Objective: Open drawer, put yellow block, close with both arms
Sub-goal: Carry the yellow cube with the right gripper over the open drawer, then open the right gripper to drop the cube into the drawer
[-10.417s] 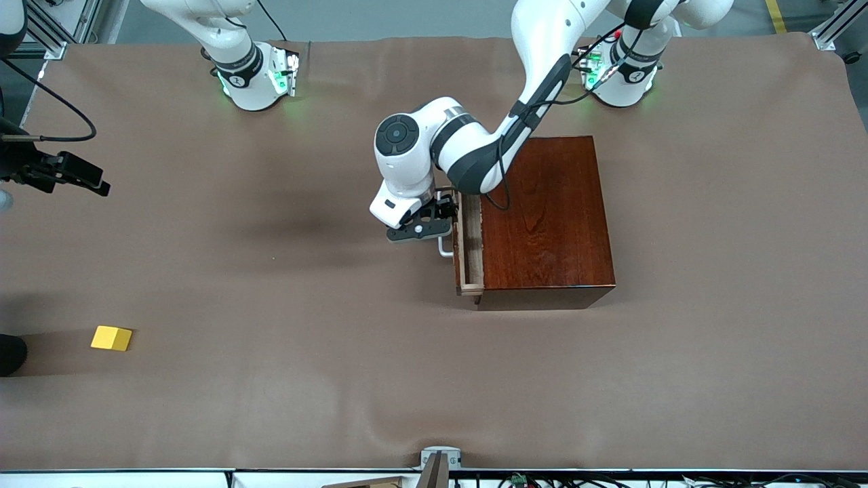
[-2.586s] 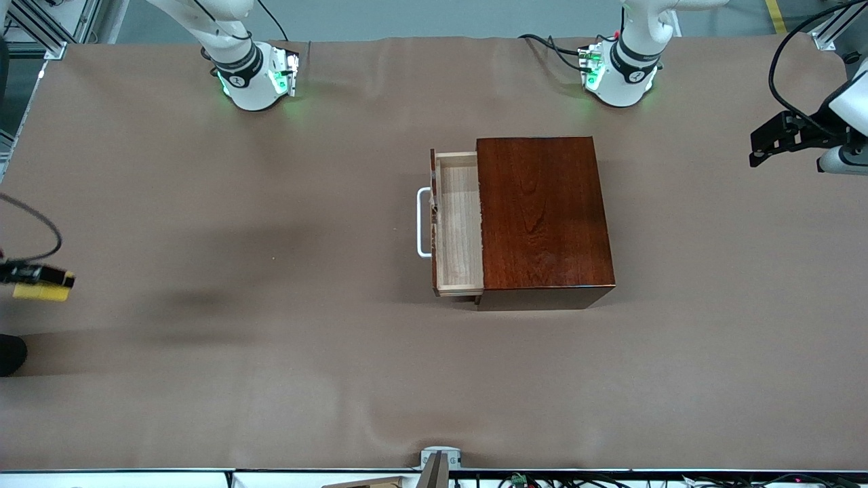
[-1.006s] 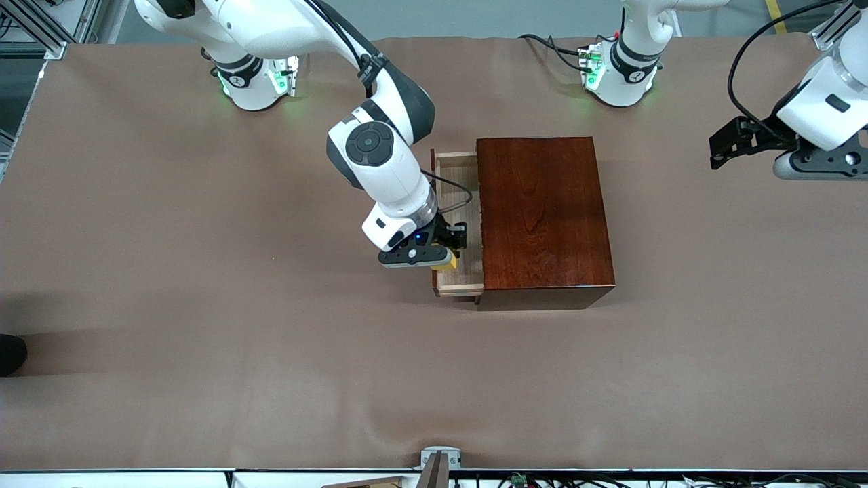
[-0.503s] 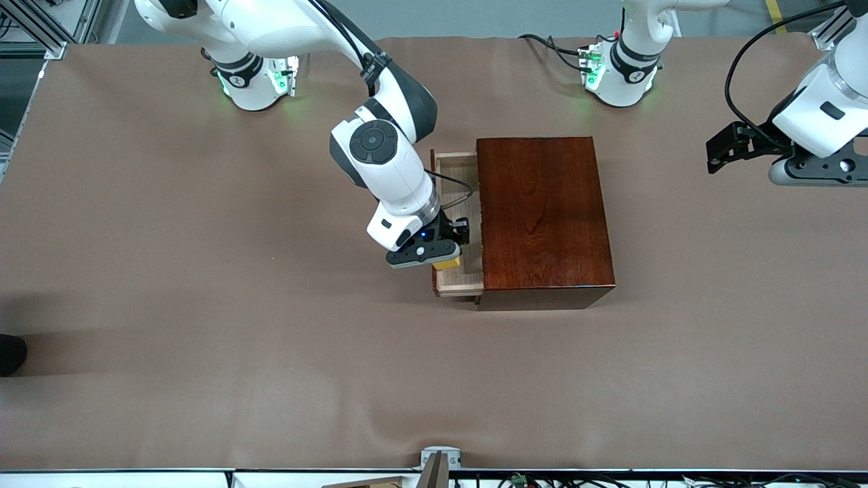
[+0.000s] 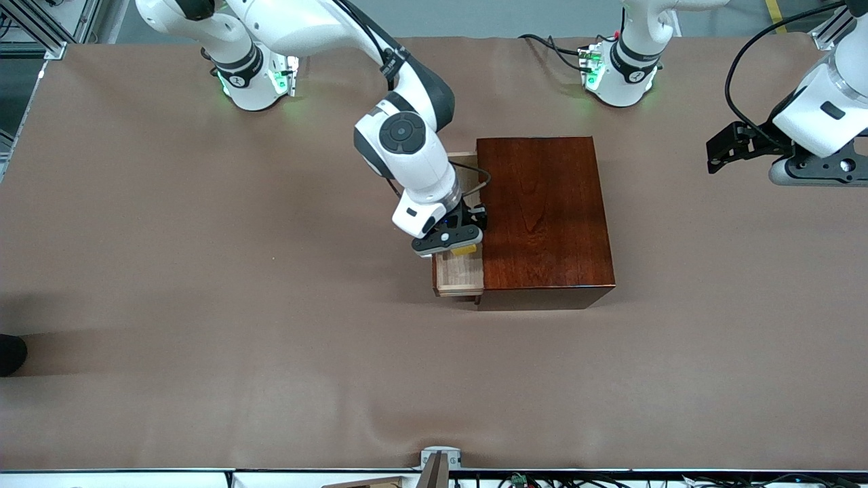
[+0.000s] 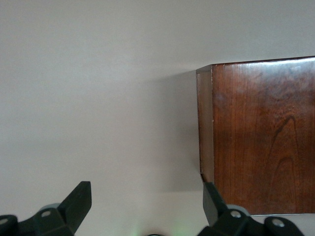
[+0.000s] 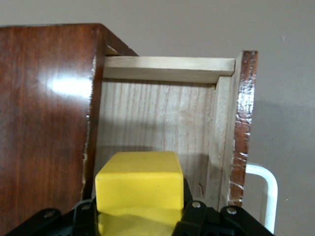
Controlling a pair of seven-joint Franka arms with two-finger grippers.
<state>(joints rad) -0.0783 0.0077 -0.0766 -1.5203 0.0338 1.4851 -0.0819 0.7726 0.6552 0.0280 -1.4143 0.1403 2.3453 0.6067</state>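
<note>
- While my right gripper hangs over the open drawer, its jaws clamp the yellow block.
- My left gripper waits with jaws spread and nothing between them, near the wooden box.

No readable text in any view.

No label, brand, number or sign could be made out on anything in the three views; a small dark mark showed on each arm's base collar, too small to read.
</note>
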